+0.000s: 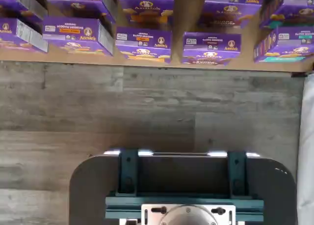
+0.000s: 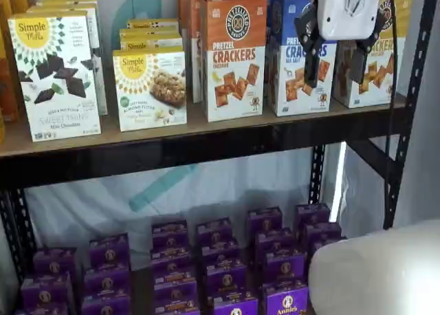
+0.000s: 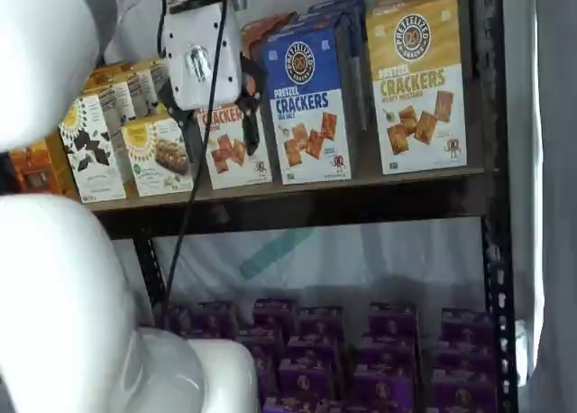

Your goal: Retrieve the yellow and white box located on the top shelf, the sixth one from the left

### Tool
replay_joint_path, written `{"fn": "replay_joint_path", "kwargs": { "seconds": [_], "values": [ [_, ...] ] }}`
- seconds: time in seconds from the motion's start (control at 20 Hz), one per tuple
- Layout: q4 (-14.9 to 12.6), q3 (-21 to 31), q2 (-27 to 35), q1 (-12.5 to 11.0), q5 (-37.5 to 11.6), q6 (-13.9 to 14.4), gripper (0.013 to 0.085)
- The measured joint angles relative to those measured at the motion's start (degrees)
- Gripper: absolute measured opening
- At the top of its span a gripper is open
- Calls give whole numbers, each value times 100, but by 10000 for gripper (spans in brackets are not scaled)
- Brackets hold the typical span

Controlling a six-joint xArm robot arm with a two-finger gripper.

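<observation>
The yellow and white box point(image 3: 419, 84) stands at the right end of the top shelf point(image 3: 315, 206), next to a blue-topped cracker box. In a shelf view the box point(image 2: 386, 71) is partly hidden behind my gripper point(image 2: 335, 64). The gripper hangs in front of the shelf point(image 2: 206, 146), level with the cracker boxes and apart from them. A plain gap shows between its two black fingers and nothing is in them. In a shelf view the gripper point(image 3: 215, 124) shows in front of the orange-topped box. The wrist view shows neither the box nor the fingers.
An orange-topped cracker box point(image 2: 234, 53), a blue-topped one point(image 2: 292, 67) and Simple Mills boxes point(image 2: 58, 74) share the top shelf. Purple boxes point(image 2: 220, 267) fill the lower level and show in the wrist view point(image 1: 144, 43). A black upright point(image 2: 412, 88) stands beside the yellow box. The white arm point(image 3: 54, 278) fills the foreground.
</observation>
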Motion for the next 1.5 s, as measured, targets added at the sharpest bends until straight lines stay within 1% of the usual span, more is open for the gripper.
{"fn": "replay_joint_path", "kwargs": {
  "seconds": [0.15,0.3,0.45,0.55,0.7,0.75,0.8,0.95,1.2,1.4,1.5],
  "values": [
    [142,13,-11,-129,-15,-65,850],
    [161,23,-22,-144,-38,-77,850],
    [98,34,-34,-123,-82,-86,850],
    [31,50,-42,-163,-142,-151,850],
    [-163,91,-58,-306,-329,-365,850],
    [-215,105,-58,-391,-403,-461,850],
    [-248,117,-54,-502,-481,-582,850],
    [-285,134,8,-1008,-773,-1081,850],
    [-148,22,329,-2124,-1346,-2127,850],
    [-13,-132,615,-2690,-1643,-2663,850],
    [73,-222,759,-2917,-1739,-2873,850]
  ]
}}
